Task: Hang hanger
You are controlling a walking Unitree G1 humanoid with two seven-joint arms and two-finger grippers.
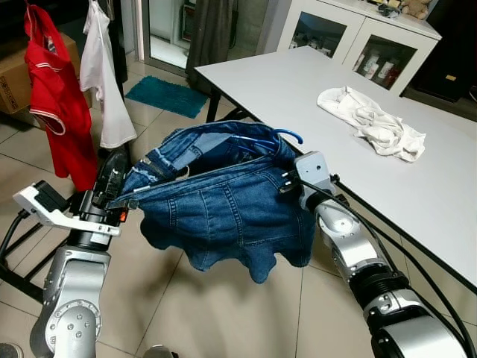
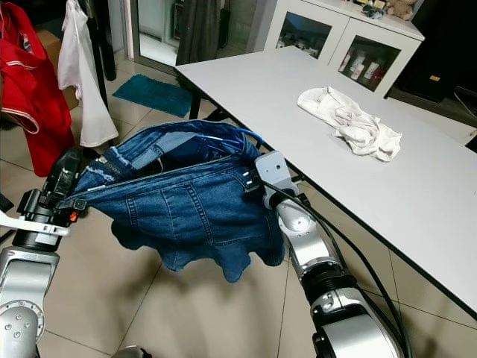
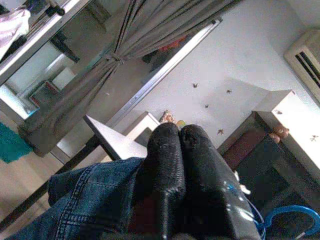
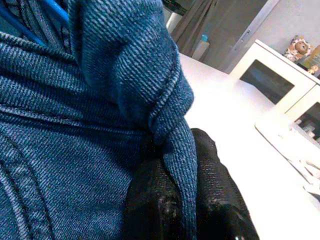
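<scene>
Landmark here is the long white table (image 1: 417, 194), running along the robot's right side. On its top, toward the far end, lies a crumpled white cloth (image 1: 373, 123). Past the table's far end stands a white cabinet (image 1: 358, 41) with glass doors, and a teal mat (image 1: 164, 95) lies on the tiled floor off the table's far corner. Well away from the table, on the robot's left, a red garment (image 1: 52, 104) and a white garment (image 1: 104, 74) hang side by side; the bar that carries them is hard to make out.

Now the main item: a pair of blue denim shorts (image 1: 216, 209) is stretched out in the air just beside the table's near edge, waistband open and facing up. Inside the waistband sits the blue hanger (image 1: 287, 136), its hook curling out at the end nearest the table.

The right gripper (image 1: 287, 183) is at the table side of the shorts, fingers (image 4: 210, 200) closed narrow with a fold of denim pinched between them. The left gripper (image 1: 112, 186) is on the far side from the table, fingers (image 3: 165, 170) pressed together on the waistband. The shorts are held taut between the two arms, hems drooping toward the floor.
</scene>
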